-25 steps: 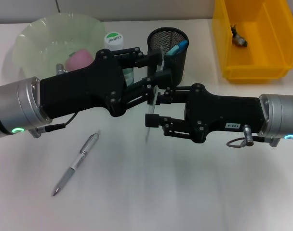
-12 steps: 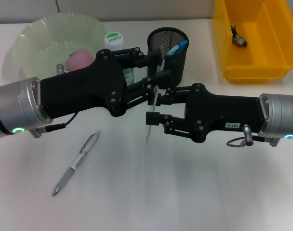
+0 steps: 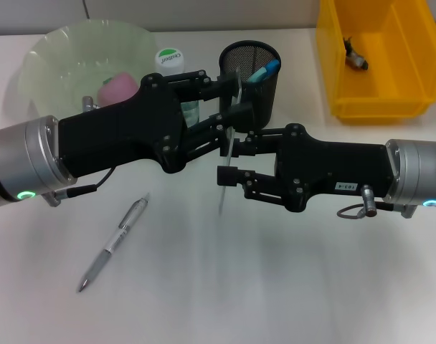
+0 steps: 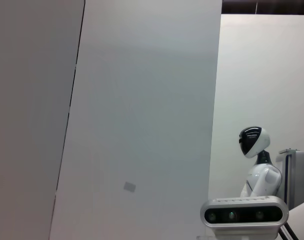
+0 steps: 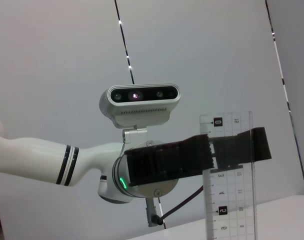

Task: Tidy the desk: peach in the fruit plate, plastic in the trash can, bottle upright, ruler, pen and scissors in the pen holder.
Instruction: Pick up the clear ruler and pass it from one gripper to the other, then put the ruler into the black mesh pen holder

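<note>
Both hands meet mid-desk: left hand (image 3: 229,118) clamps ruler (image 3: 225,168); right hand (image 3: 226,163) clamps it too.

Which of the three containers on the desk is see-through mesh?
The black pen holder, standing between the pale green fruit plate and the yellow bin. Its wall is wire mesh; the other two are solid.

Clear plastic ruler (image 5: 228,180) with printed marks, black wire-mesh metal holder (image 3: 251,77), translucent pale-green plate (image 3: 53,54) — glossy, smooth yellow plastic bin (image 3: 379,57), matt white table (image 3: 275,287), silvery pen (image 3: 112,244), matt black grippers.
</note>
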`<move>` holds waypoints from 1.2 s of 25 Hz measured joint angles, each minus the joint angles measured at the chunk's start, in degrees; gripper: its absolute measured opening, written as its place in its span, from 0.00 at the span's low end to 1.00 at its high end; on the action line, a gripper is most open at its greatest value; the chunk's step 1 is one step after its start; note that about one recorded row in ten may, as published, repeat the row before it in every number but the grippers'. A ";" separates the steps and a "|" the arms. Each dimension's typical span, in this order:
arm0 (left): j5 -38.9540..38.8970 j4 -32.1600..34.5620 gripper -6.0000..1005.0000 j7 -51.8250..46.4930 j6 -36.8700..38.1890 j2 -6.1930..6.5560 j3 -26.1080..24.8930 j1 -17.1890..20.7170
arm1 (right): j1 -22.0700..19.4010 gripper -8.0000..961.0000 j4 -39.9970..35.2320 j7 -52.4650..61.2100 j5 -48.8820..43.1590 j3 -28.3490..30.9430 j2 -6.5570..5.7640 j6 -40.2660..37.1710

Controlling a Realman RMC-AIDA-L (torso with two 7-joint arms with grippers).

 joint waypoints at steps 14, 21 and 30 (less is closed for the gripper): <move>-0.69 -0.05 0.50 0.62 0.68 0.02 0.07 0.05 | 0.00 0.41 0.00 0.01 0.05 0.00 0.00 -0.04; -1.72 -0.05 0.71 0.62 1.94 0.25 -1.18 0.82 | -1.46 0.41 0.13 -2.28 2.02 0.69 -0.01 0.08; -1.67 -3.57 0.79 4.19 1.56 0.27 -1.42 2.63 | -4.20 0.42 -0.74 -3.66 14.70 0.71 -0.27 5.83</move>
